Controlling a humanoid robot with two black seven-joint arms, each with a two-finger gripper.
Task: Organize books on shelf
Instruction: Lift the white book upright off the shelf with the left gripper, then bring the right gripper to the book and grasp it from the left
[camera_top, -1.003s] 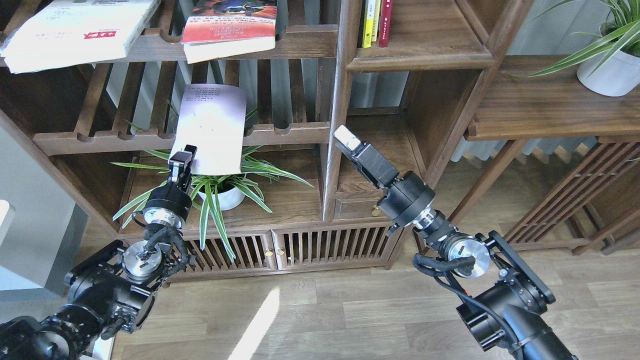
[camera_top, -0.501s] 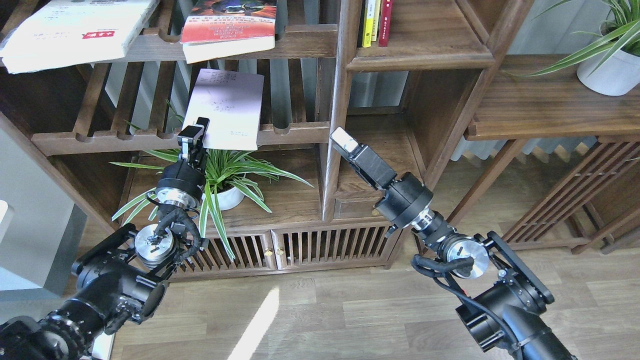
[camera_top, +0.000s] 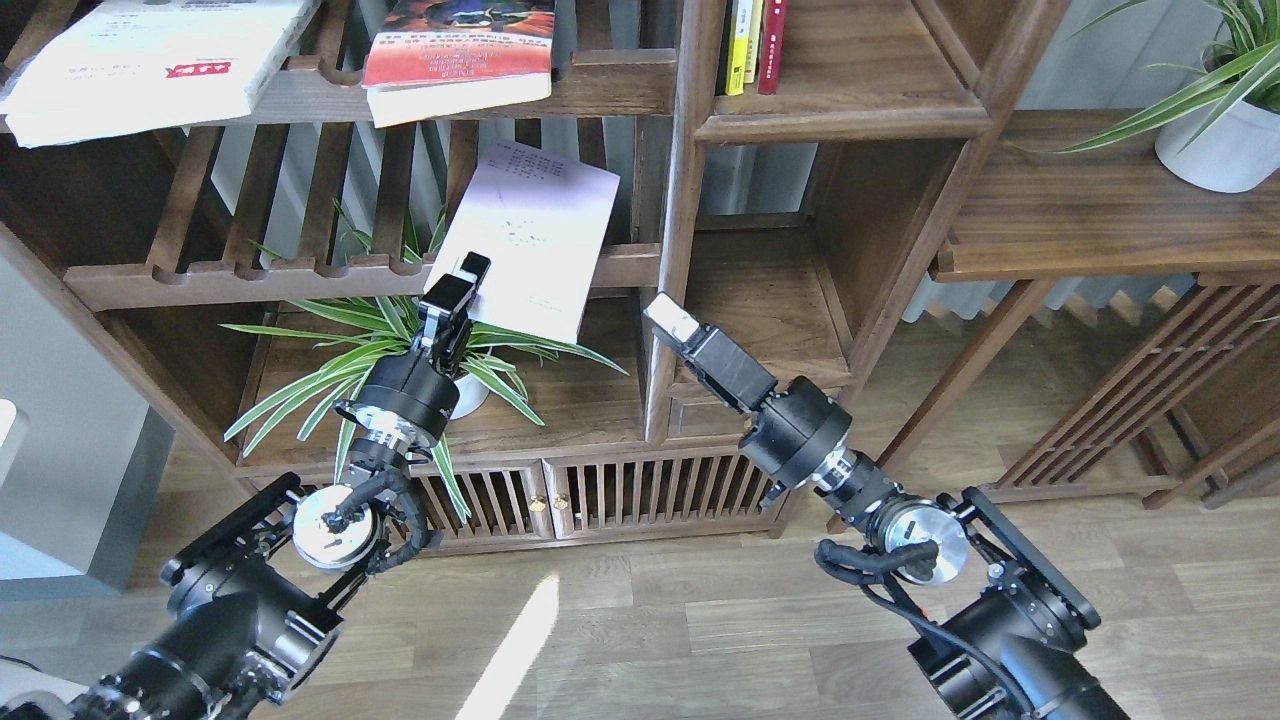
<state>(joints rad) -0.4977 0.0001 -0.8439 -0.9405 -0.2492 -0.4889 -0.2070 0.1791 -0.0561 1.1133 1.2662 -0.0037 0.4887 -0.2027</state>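
Observation:
My left gripper (camera_top: 462, 282) is shut on the lower left edge of a thin pale lilac-white book (camera_top: 530, 238) and holds it tilted in the air in front of the slatted rack. My right gripper (camera_top: 668, 318) is to its right, empty, just in front of the bookcase's upright post; its fingers cannot be told apart. The large white book with red characters (camera_top: 150, 62) and the red-orange book (camera_top: 455, 55) lie on the upper slatted rack. Slim yellow and red books (camera_top: 752, 45) stand on the narrow plank shelf (camera_top: 850, 100) at the upper right.
A potted spider plant (camera_top: 420, 350) stands on the low cabinet top below the held book. Another potted plant (camera_top: 1215, 120) sits on the side shelf at far right. An open plank compartment (camera_top: 770, 310) lies behind my right gripper. Wooden floor below.
My left gripper has carried the lilac-white book to the right and tilted it clockwise. My right gripper has drawn slightly down and left.

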